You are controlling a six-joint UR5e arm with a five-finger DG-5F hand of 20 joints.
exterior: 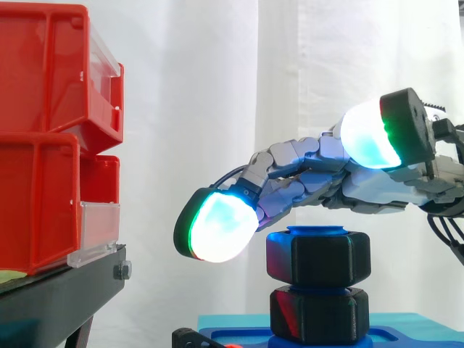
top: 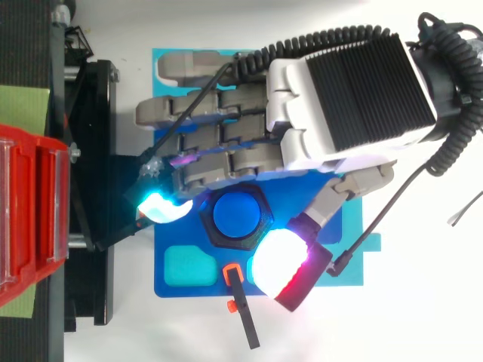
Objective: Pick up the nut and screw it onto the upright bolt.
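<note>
Tally from the side and top views.

- Red bins: 2, the upper red bin (exterior: 43, 72) and the lower red bin (exterior: 36, 203), stacked. A smaller red face between them cannot be assigned to either bin or to a third.
- Clear front panels: 2, the upper clear panel (exterior: 103, 54) and the lower clear panel (exterior: 98, 230).
- Black stand (exterior: 65, 290): 1.
- Small metal fastener (exterior: 122, 271) on the stand's end: 1.
- Black hexagonal pieces: 2, the upper hex piece (exterior: 319, 257) and the lower hex piece (exterior: 319, 313).
- Blue bolt (top: 235, 215): 1.
- Blue base plate (top: 173, 288): 1.
- Black-and-orange tool (top: 243, 313): 1.
- Robot hand (top: 355, 98): 1.
- White curtain (exterior: 188, 87): 1.
</note>
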